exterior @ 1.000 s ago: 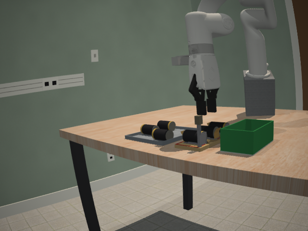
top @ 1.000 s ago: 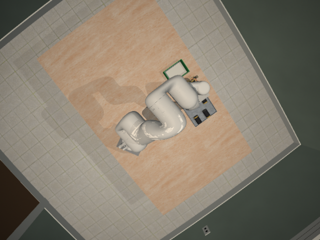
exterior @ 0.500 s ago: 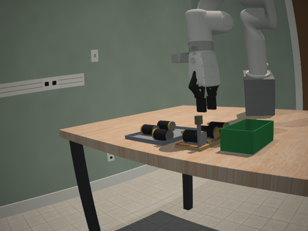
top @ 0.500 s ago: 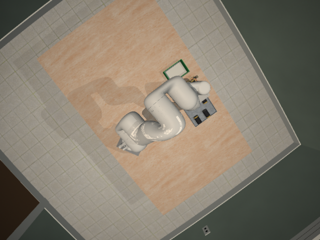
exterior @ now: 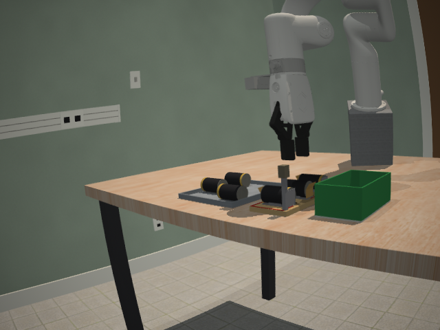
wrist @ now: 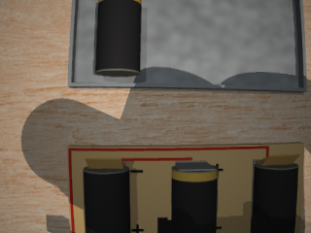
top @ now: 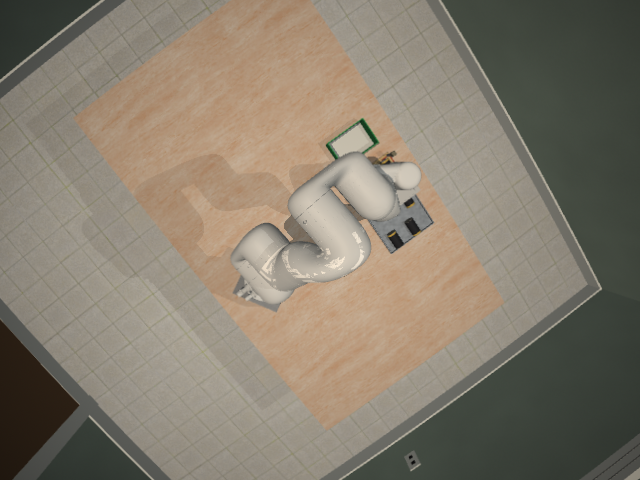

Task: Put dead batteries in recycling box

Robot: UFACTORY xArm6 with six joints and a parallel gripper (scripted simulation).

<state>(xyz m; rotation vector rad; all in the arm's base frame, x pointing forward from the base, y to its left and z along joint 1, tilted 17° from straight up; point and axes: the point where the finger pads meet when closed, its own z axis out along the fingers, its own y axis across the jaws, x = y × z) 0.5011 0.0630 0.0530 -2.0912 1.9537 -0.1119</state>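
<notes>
In the exterior view the pincer (exterior: pixel 295 152) hangs released, holding nothing; the middle battery (exterior: pixel 299 188) (wrist: pixel 194 203) seems roughly at six o'clock beneath. Come down straight, centred on it, sparing its neighbours and the recycling box (top: pixel 371 131) (exterior: pixel 338 203) at four o'clock.

A: "Gripper (exterior: pixel 295 149)?"
B: "Parted fingers, nothing between; pointing down above the tabletop near its edge."
A: "Arm (top: pixel 330 232) (exterior: pixel 284 38)?"
B: "Base by the opposite long edge; links bent, reaching across."
</notes>
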